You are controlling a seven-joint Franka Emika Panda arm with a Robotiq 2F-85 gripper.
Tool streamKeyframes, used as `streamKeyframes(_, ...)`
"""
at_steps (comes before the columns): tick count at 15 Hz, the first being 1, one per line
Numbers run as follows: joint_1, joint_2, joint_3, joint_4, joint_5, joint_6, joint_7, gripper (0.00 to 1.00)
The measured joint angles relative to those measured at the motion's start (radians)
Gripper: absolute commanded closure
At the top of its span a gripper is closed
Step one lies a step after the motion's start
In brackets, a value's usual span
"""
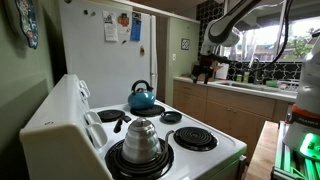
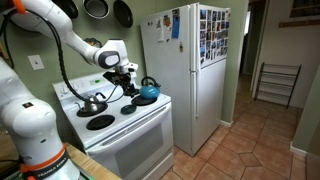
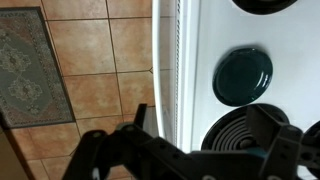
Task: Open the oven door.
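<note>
Facing out into the kitchen toward the tiled floor, the oven door (image 2: 140, 146) is the one white front panel of the range (image 2: 112, 128). It stands upright and shut below the cooktop, with its long axis running level across the width of the range. In an exterior view the cooktop shows four black coil burners (image 1: 195, 138) and two kettles: a blue one (image 1: 141, 97) at the far end and a silver one (image 1: 140, 140) on the nearest coil. One tall white fridge (image 2: 190, 80) stands just beside the range. The single gripper (image 2: 122, 72) hangs above the cooktop near the blue kettle, well apart from the door. In the wrist view its two dark fingers (image 3: 97, 158) are spread apart with nothing between them, looking down over the range's front edge and one patterned rug (image 3: 30, 62).
</note>
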Motion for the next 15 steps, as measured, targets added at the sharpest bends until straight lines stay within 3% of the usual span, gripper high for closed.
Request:
streamKeyframes(9,-0.027,0.163,-0.024,-0.139,-0.046,0.337,-0.088,0.0)
streamKeyframes(15,-0.022,0.329,-0.028,-0.132,0.049,0.451,-0.166,0.0)
